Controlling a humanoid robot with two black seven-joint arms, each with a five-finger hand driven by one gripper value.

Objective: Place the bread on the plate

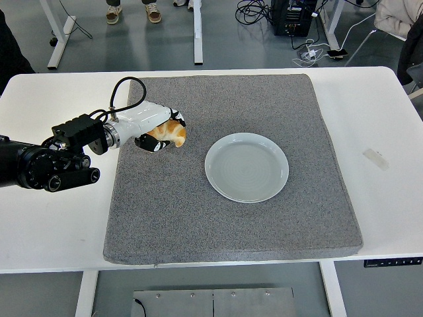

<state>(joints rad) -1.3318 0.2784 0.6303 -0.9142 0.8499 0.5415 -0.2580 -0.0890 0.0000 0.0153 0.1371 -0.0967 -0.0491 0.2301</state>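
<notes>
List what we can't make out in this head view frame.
- Bread: near and left sides covered by the left hand; whether it is off the grey mat cannot be told from above.
- Left arm: cut off by the left edge.
- Right arm: out of frame.
- Person at top: only shoes show.
- Plate: fully visible, empty.

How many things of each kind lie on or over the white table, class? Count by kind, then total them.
Bread: 1, held in the left hand
Plate: 1, empty
Grey mat: 1
Strip of tape: 1
Total: 4
</notes>
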